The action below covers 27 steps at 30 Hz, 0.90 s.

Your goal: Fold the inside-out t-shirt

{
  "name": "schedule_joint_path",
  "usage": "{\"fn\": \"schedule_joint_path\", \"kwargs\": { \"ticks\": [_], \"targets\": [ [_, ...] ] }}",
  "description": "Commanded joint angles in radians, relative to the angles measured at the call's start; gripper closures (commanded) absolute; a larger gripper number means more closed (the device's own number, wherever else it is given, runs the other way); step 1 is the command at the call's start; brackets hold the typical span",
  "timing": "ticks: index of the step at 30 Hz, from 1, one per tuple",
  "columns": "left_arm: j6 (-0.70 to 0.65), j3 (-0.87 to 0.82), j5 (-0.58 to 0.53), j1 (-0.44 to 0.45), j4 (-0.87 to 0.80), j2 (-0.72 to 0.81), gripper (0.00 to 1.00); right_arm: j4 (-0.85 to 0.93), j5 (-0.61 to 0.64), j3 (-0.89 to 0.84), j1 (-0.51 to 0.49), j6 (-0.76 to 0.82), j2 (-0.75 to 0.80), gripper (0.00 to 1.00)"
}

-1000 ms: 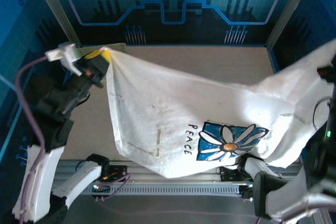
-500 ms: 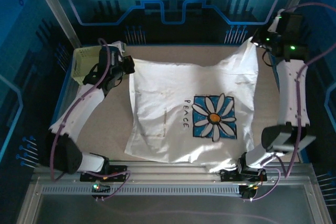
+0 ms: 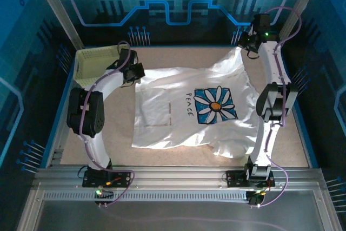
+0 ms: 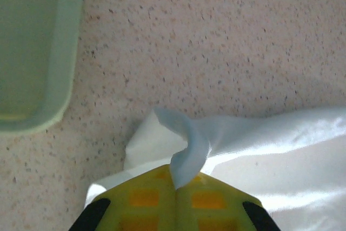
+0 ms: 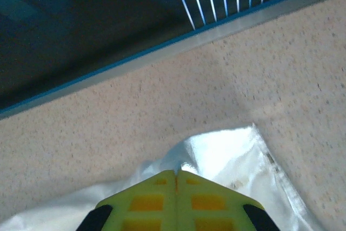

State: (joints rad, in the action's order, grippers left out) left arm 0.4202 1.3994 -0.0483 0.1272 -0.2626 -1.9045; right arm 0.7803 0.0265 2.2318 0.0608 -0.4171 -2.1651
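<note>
Left gripper (image 3: 136, 73) and right gripper (image 3: 243, 46) are squeezed tight on the t-shirt (image 3: 178, 112) corners so it can be laid flat.

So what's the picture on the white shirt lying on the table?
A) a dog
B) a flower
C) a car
B: the t-shirt has a white-petalled flower with an orange middle printed on a blue square, beside the word PEACE.

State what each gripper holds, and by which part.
Both hold the t-shirt: the left gripper pinches its far left corner, the right gripper its far right corner.
</note>
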Motion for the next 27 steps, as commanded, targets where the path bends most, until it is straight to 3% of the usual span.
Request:
{"fn": "schedule_joint_path", "kwargs": {
  "ticks": [1, 4, 8, 19, 23, 27],
  "targets": [
    [0.020, 0.085, 0.033, -0.038, 0.010, -0.033, 1.00, 0.068, 0.026, 0.189, -0.014, -0.001, -0.047, 1.00],
    [0.017, 0.110, 0.057, -0.042, 0.000, -0.023, 1.00, 0.131, 0.055, 0.297, -0.013, -0.010, -0.066, 1.00],
    [0.029, 0.066, 0.091, -0.045, 0.037, 0.084, 1.00, 0.136, 0.058, 0.292, 0.002, -0.029, 0.043, 1.00],
    [0.109, -0.147, 0.191, -0.065, 0.196, 0.648, 1.00, 0.044, 0.045, 0.099, 0.066, -0.038, 0.601, 1.00],
    [0.097, -0.155, 0.176, -0.066, 0.184, 0.817, 1.00, -0.003, 0.046, 0.037, 0.093, -0.044, 0.777, 1.00],
    [0.064, -0.108, 0.153, -0.066, 0.136, 0.947, 1.00, -0.007, 0.046, 0.085, 0.103, -0.030, 0.884, 1.00]
  ]
}}
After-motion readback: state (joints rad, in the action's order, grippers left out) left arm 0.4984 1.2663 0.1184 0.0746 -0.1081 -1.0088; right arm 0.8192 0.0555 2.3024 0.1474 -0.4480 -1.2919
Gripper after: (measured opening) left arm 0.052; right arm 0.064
